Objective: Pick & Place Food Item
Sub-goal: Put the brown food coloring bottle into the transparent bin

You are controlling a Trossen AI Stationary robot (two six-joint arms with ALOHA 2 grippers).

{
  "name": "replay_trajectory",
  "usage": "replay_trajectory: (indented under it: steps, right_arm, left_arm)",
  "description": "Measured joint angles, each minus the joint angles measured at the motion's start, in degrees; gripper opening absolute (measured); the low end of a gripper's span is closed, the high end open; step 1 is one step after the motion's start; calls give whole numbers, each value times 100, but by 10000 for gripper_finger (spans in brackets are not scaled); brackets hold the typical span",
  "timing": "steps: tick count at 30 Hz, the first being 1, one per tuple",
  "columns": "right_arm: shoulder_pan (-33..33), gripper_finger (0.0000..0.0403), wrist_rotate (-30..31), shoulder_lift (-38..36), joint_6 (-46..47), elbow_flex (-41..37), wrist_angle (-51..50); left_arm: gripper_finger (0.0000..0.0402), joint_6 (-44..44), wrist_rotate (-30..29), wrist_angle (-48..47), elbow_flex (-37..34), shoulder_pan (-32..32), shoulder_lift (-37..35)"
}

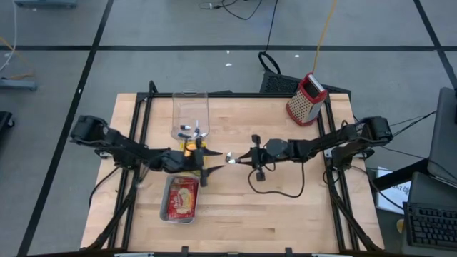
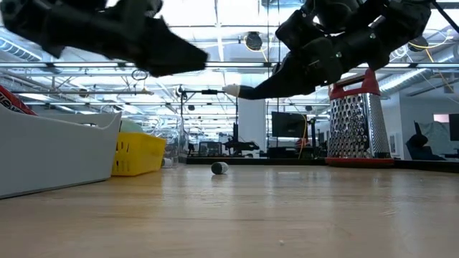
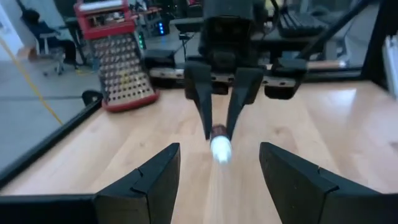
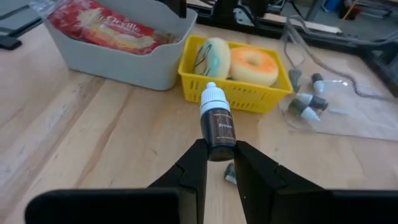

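Now your right gripper (image 4: 219, 163) holds a small bottle (image 4: 217, 127) above the table (image 1: 300, 207), facing the left gripper (image 3: 219, 180), whose fingers stand wide and empty. This looks like a handover or carry step; next you probably need to bring the bottle between those fingers or to the yellow basket (image 4: 239, 93).

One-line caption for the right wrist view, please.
Right hand grips a small dark dropper bottle above the table, facing a yellow basket of two donuts and a grey bin.

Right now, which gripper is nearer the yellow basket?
Left. The left gripper hangs open right beside the yellow basket; the right gripper sits farther toward table centre, shut on a small dropper bottle.
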Motion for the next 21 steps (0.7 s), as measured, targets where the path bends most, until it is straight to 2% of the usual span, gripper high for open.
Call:
replay_trajectory:
  steps: [4,10,21]
  right_arm:
    - [15,55,-18,8,66,-63,117]
    - [13,55,-18,3,110,-84,240]
    - [13,55,-18,1,93,-84,593]
  left_arm:
    - [223,347,-31,-43,501,13,570]
    - [223,264,-37,-203,934,123,1108]
    - [223,196,-45,-213,995,157,1239]
